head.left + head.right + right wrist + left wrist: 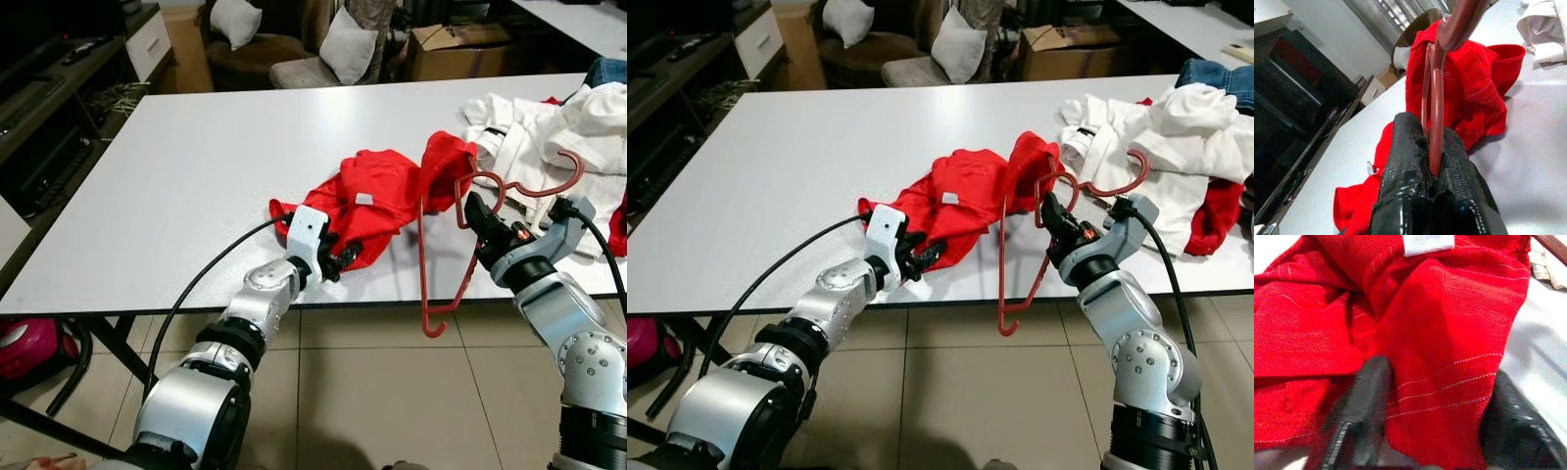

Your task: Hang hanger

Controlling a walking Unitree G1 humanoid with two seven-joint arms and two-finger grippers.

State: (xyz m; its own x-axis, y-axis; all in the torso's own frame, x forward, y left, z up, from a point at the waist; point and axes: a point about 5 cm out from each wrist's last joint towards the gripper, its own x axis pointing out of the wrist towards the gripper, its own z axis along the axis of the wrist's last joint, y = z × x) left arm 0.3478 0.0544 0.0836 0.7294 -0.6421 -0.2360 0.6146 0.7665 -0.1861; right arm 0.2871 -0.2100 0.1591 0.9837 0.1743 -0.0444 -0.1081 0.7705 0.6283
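A red garment [377,201] lies crumpled on the white table [196,176] near its front edge. My left gripper [338,259] is at the garment's near hem, open, and its black fingers [1359,416] straddle a fold of the red cloth [1449,333]. My right gripper [477,211] is shut on a red plastic hanger [423,264], seen close up in the right wrist view [1436,122]. The hanger is tilted: one end reaches into the garment's upper part, the other end hangs below the table edge, and its curved hook is over the white clothes.
A pile of white clothes [549,127] and blue jeans [607,69] sits at the table's right end, with more red cloth [619,225] at the edge. Behind the table are cushioned chairs [343,44] and a cardboard box [456,49]. A dark cabinet [59,98] stands left.
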